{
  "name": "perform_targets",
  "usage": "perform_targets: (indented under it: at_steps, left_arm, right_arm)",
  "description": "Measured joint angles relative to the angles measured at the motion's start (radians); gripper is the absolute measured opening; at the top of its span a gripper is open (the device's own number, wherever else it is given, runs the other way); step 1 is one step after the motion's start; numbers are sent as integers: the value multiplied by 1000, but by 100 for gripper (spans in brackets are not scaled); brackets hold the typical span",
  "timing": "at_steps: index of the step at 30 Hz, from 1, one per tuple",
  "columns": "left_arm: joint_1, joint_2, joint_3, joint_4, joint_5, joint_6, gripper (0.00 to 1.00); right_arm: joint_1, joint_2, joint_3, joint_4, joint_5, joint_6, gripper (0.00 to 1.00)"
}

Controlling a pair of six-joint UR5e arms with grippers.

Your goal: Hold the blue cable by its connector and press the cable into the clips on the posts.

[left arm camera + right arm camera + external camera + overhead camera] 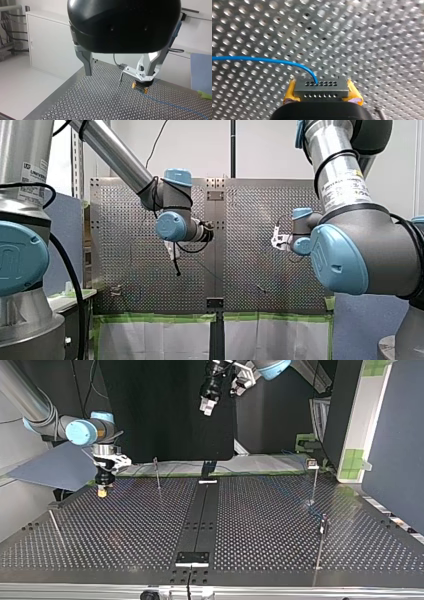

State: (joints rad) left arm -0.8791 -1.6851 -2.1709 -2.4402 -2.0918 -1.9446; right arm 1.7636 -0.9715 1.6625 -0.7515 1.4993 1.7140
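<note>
A grey connector sits clamped between the yellow pads of my right gripper, which is held low over the perforated table near the far corner at the top view's left. The blue cable leaves the connector and curves off sideways; in the left wrist view the cable trails across the plate. My left gripper hangs high above the table, open and holding nothing. Ahead of it, the left wrist view shows a thin post beside my right gripper.
Thin posts stand on the table: one near the far middle, two at the top view's right, one leaning at its left. A black strip runs down the centre.
</note>
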Motion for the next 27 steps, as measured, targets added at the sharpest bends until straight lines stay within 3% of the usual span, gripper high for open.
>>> perform_targets:
  at_steps: [6,27]
  left_arm:
    - [-1,13,-13,-1,0,1,100]
    - [-2,14,-14,-1,0,1,100]
  right_arm:
    - [-4,-16,16,-14,1,-11,0]
    - [-5,-17,17,-15,1,-12,0]
